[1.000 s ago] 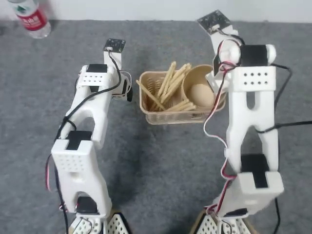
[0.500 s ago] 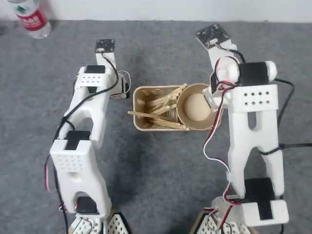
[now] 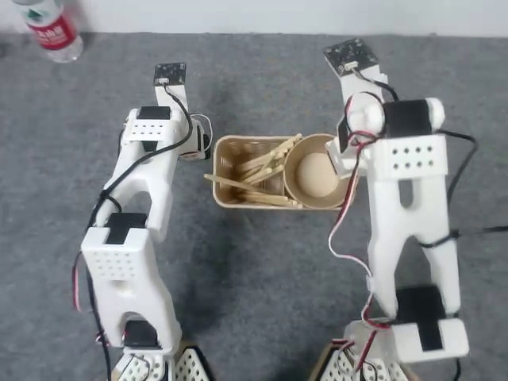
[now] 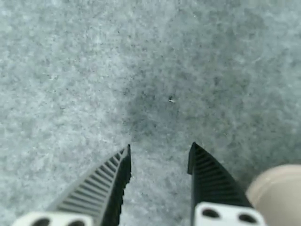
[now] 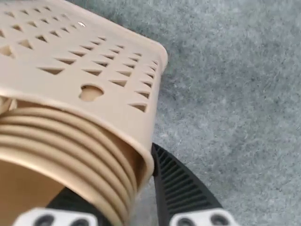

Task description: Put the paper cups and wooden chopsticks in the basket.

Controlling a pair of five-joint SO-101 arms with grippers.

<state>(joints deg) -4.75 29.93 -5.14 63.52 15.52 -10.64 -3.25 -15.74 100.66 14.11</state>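
- The basket (image 3: 238,140) was held tilted over the grey worktop (image 3: 262,278) at the centre of the high view, between the two arms.
- The paper cups (image 3: 316,175) sat nested as one stack, mouth up, in the right end of the basket.
- The wooden chopsticks (image 3: 254,171) lay crossed in the left part of the basket. Several tips projected over its rim.
- Every cup and chopstick visible was in the basket, so loading was judged complete or nearly so.
- The right end effector (image 5: 141,165) was clamped on the basket's end wall. One finger (image 5: 176,188) lay against the outside and the other sat on the cup side, largely hidden.
- The left end effector (image 4: 160,150) hung over bare worktop just left of the basket. Its fingers were apart and held nothing.
- Judged remaining: setting the basket down, release of the basket wall and withdrawal of the right arm.
- A bottle (image 3: 49,28) lay at the upper left of the frame, well apart from the basket.
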